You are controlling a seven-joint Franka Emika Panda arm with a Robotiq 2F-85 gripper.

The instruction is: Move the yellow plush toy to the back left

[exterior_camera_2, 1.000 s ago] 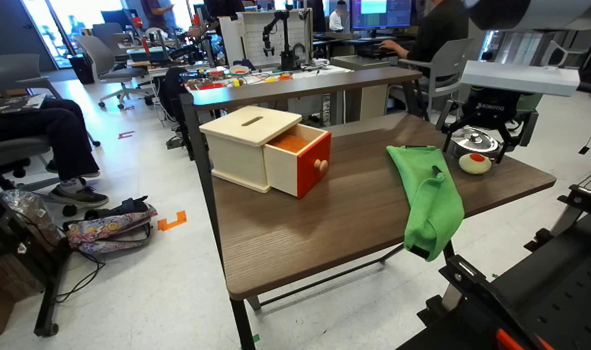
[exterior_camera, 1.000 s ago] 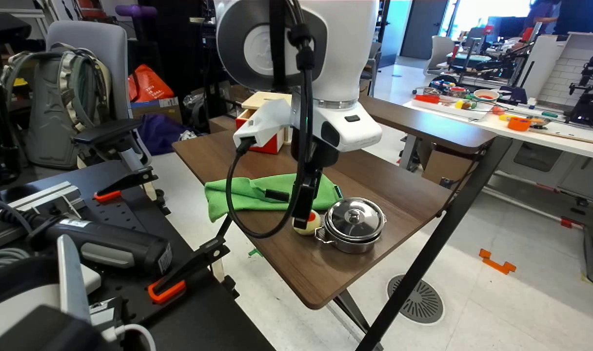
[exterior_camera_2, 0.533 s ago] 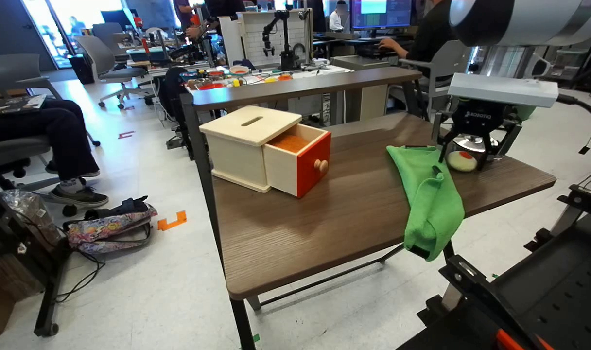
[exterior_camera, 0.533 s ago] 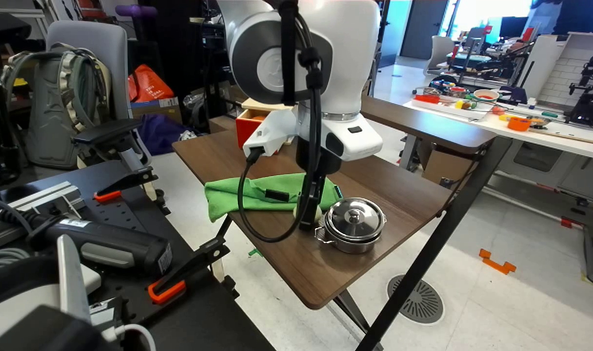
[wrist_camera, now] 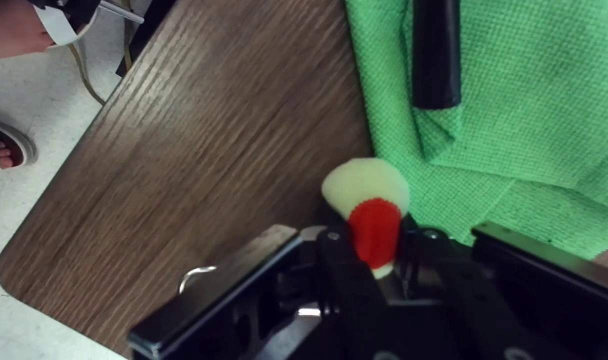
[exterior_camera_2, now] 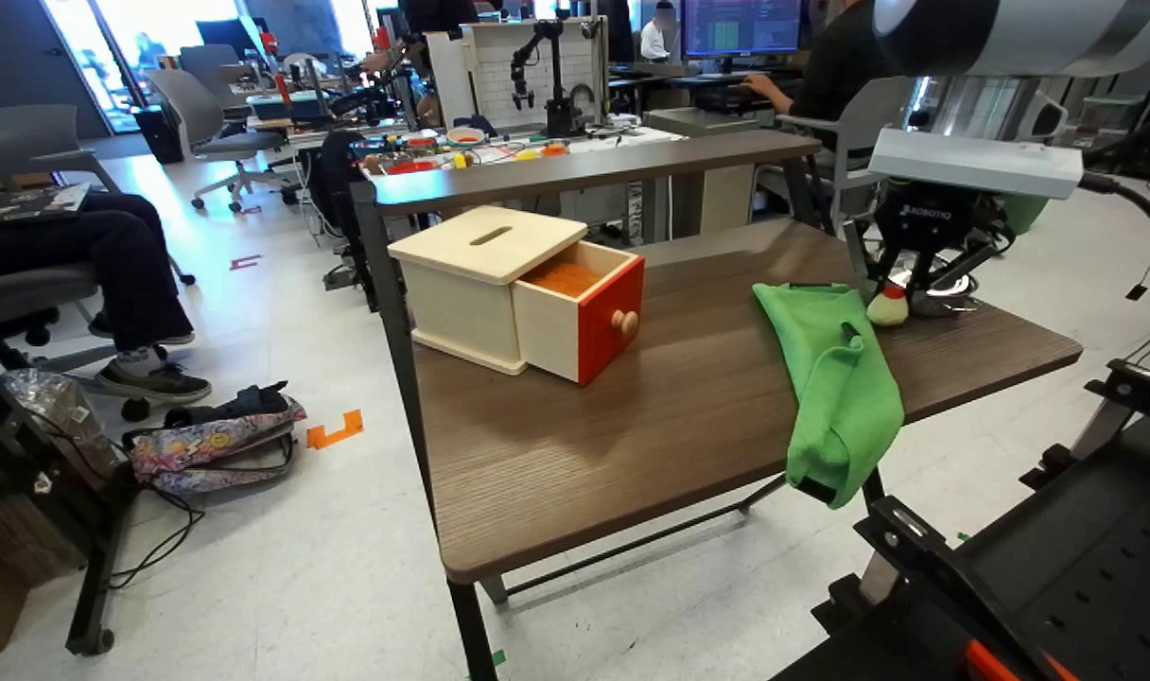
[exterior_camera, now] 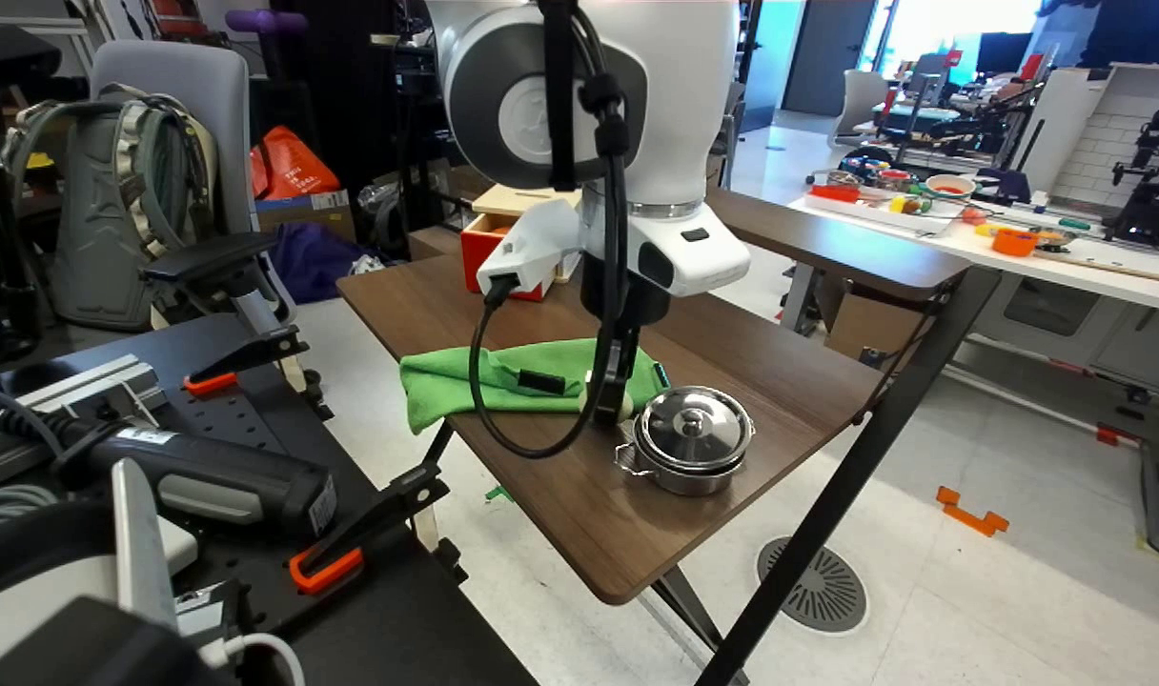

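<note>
While the hand (wrist_camera: 379,235) grasps the yellow plush toy (wrist_camera: 366,182), a finger (exterior_camera: 615,393) mostly hides it in an exterior view.

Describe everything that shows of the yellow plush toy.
The yellow plush toy is small, roundish and pale yellow, matte and soft-looking, with a red patch, finely jagged at the edge, on its upper side. The gripper pinches it from both sides, so it narrows there and its pale end bulges out beyond. It is right beside the green cloth, over the brown table; whether it touches either is not clear. Its underside is hidden.
</note>
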